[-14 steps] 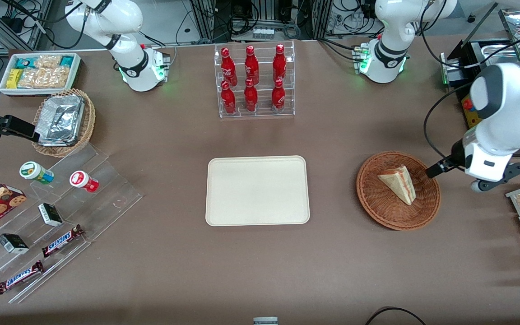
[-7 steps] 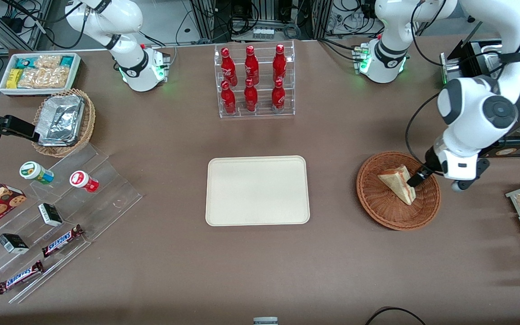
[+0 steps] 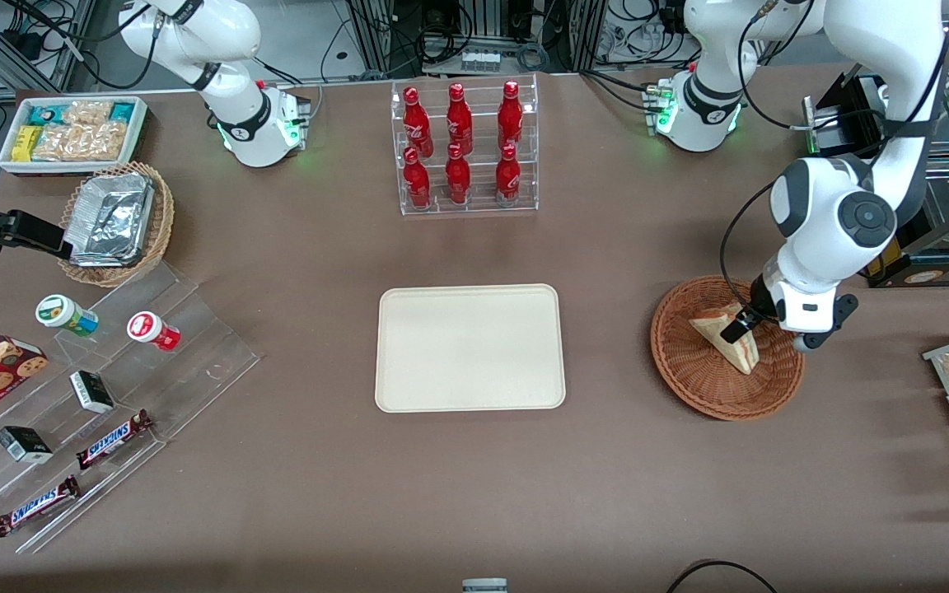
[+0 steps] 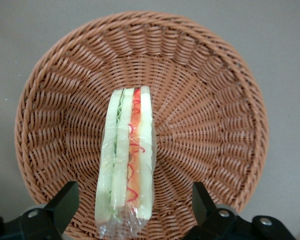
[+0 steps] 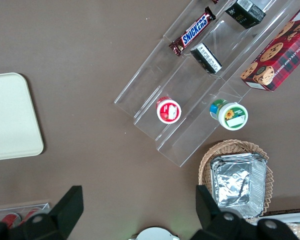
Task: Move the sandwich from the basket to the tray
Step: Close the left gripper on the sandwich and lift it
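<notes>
the gripper (image 4: 132, 210) hangs over the basket (image 3: 693, 375) with its two black fingers (image 4: 65, 202) spread wide, one on each side of the sandwich (image 4: 127, 165) and clear of it, so nothing is held. from the front the gripper (image 3: 736, 327) sits low over the sandwich (image 3: 730, 342), at the part of it farther from the front camera. the sandwich stands on edge in the middle of the basket (image 4: 205, 100), cut edge up: pale bread slices with green at one side and a red and orange strip at the other (the end nearest the fingers looks wrapped in clear film). the basket is round, reddish-brown wicker. the cream tray (image 3: 469, 347) lies beside the basket, toward the parked arm's end of the table, well apart from it.
</notes>
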Controlling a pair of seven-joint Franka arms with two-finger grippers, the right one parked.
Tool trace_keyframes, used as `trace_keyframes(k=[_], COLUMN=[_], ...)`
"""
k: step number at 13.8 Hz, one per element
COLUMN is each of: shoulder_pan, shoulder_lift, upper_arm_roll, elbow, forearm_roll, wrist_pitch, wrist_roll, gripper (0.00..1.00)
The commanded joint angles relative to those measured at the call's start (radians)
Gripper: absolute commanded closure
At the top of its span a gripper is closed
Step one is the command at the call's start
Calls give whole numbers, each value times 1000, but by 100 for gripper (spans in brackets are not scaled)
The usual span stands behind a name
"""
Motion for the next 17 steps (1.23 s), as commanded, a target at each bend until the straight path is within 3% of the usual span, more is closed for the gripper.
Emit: trace_keyframes(k=[1,6,7,9,11,14,17], shoulder_pan=[-3,-3,-3,-3,-3,-3,-25], shoulder_lift=[15,52,55,56,56,31,-37], upper_arm_roll=[1,1,1,1,1,-5,-17], elbow=[-24,-53,-55,-50,-46,-41,48], forearm_roll=[-12,-8,-8,-8,-3,6,8], wrist_pitch=[49,92,101,101,99,78,-116], wrist_roll=[-14,-14,-15,-41,-41,-24,14], gripper=[0,2,20,72,100,100,100])
